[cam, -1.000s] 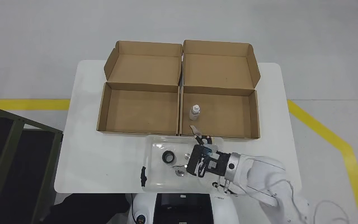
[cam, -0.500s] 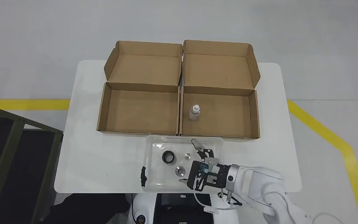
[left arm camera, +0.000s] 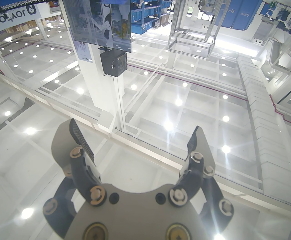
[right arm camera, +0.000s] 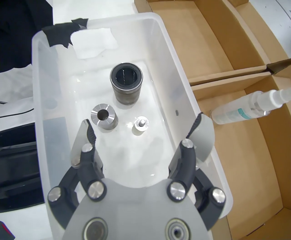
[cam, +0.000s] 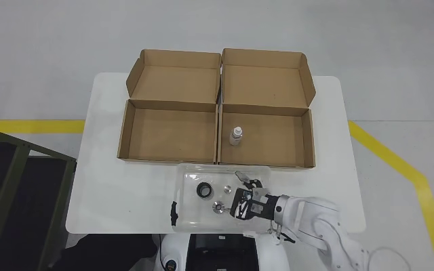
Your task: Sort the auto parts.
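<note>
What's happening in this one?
The right claw hovers open over the clear bin, holding nothing. Three metal parts sit in the bin: a dark bearing, a silver bushing and a small silver piece, none picked yet. A white bottle is already in the right cardboard box. The left claw is open too, aimed up at the ceiling.

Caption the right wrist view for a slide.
Open right gripper over the clear bin holding a black bearing, a steel bushing and a small metal part.
</note>
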